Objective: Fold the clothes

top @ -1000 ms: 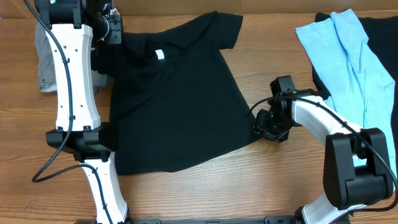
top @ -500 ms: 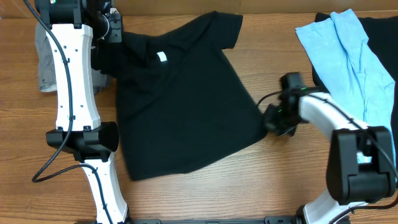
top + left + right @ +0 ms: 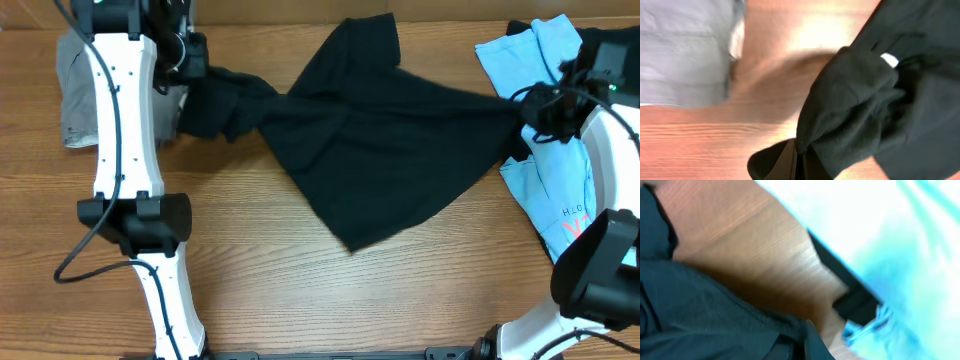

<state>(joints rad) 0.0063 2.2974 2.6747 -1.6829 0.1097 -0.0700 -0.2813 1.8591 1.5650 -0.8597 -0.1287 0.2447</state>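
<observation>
Black T-shirt (image 3: 380, 150) is found held loosely across the table (image 3: 300, 290), spanning the whole gap between the two claws. One bunched end is clamped in the left gripper (image 3: 195, 70); in the left wrist view the jaws are seen pressed together on a thick fold, with the small white tag (image 3: 889, 60) just beyond them. The opposite end is pinched in the right gripper (image 3: 530, 108), whose jaws are closed on dark cloth in the right wrist view. The slack middle is draped toward the near table edge. Light blue tee (image 3: 545, 190) is spread directly under and beyond the right gripper, its red lettering (image 3: 575, 225) visible. Grey trousers (image 3: 72, 95) are noted on the outer side of the left gripper, apart from the shirt.
</observation>
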